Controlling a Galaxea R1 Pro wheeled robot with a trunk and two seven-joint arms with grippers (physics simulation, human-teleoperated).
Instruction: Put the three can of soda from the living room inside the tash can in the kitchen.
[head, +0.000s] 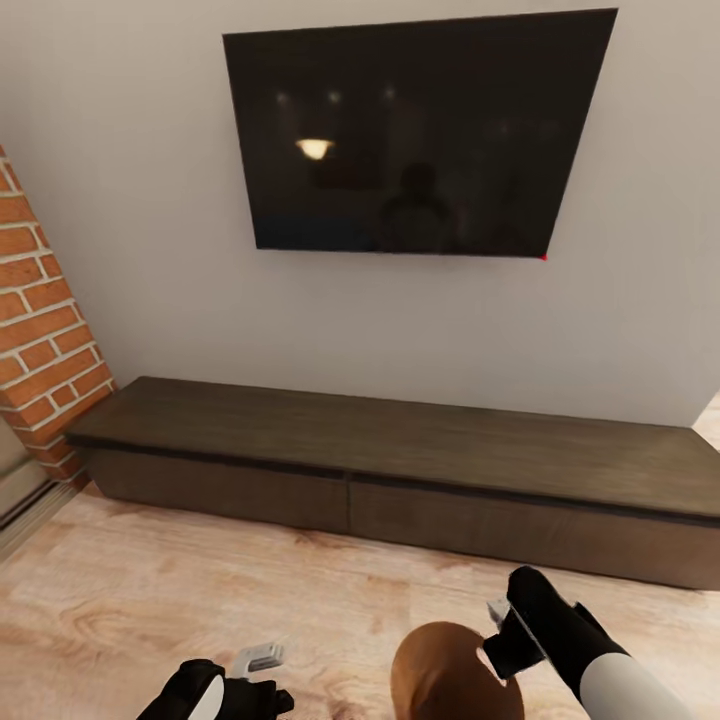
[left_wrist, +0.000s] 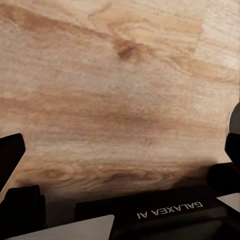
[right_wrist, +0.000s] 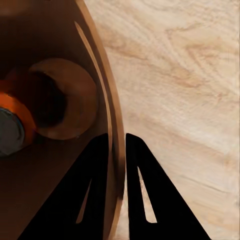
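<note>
My right gripper (head: 503, 628) is shut on the rim of the tash can (head: 445, 672), a round bin that shows its orange-brown inside low in the head view. In the right wrist view the two black fingers (right_wrist: 95, 170) pinch the thin bin wall (right_wrist: 106, 115), one inside and one outside. An orange can of soda (right_wrist: 15, 112) with a grey top lies down inside the bin. My left gripper (head: 256, 664) hangs open over the wood floor, with nothing between its fingers (left_wrist: 11, 155).
A long, low dark-wood TV console (head: 400, 450) runs along the white wall ahead, under a black wall TV (head: 420, 135). A red-brick chimney (head: 40, 340) stands at the left. Light wood plank floor (head: 200, 580) lies between me and the console.
</note>
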